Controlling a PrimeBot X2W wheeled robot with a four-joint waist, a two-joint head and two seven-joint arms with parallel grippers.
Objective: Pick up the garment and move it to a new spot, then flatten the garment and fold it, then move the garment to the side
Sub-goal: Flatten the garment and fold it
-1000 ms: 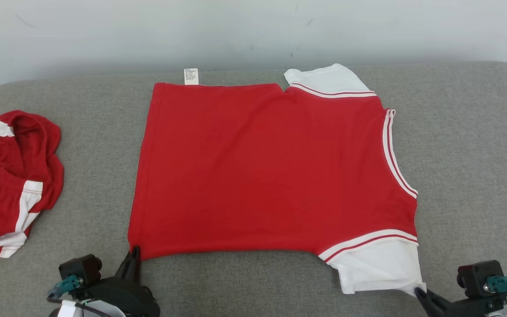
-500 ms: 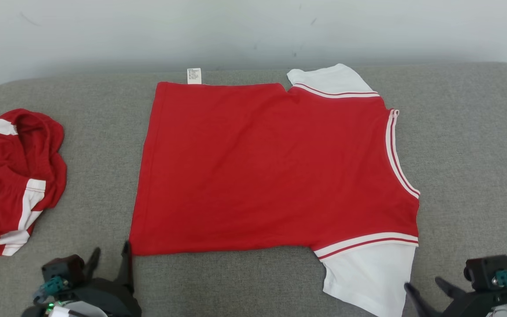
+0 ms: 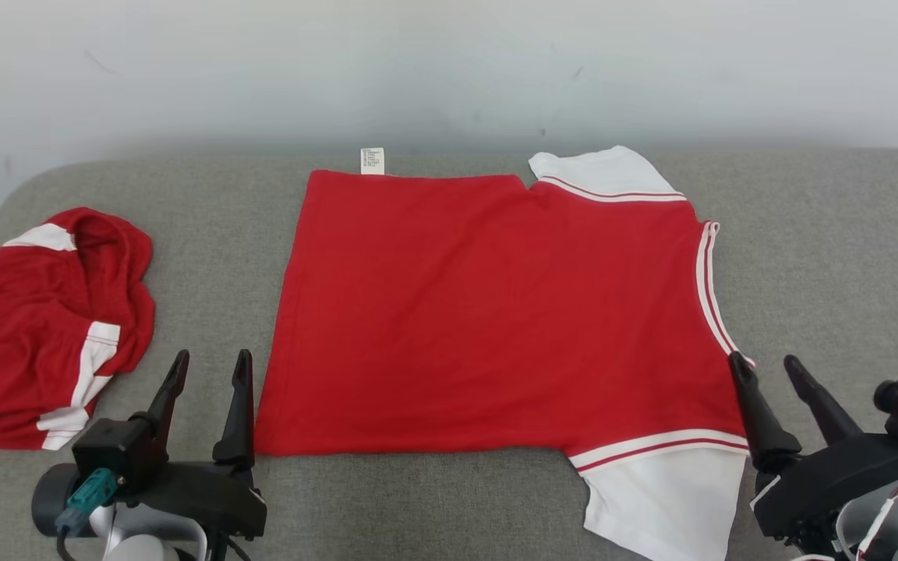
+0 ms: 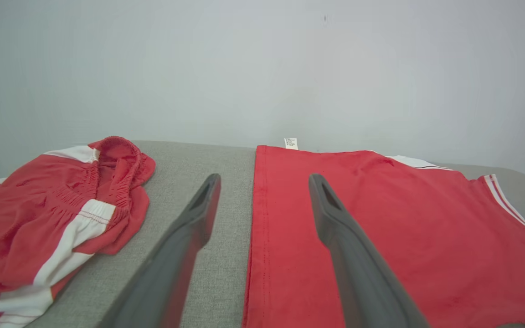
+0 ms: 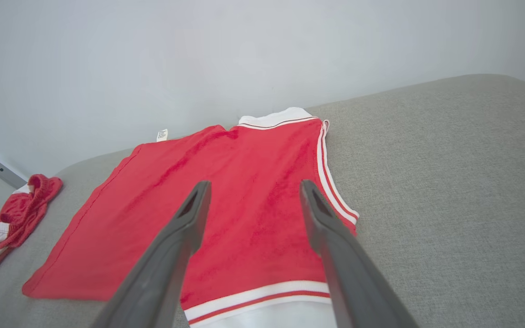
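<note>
Head: red garment [image 3: 496, 312] lies flat mid-surface [image 3: 823, 234], white sleeve [image 3: 659, 499] nearest. Left jaws wide open, empty, just beside its near-left corner; right jaws wide open, empty, at its right edge. Left wrist: jaws straddle garment's side hem, crumpled shorts [image 4: 53, 218] to the left. Right wrist: spread jaws over red cloth, nothing gripped.

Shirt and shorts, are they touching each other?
Apart. The head view shows a strip of bare grey cushion between the shirt and the shorts.
</note>
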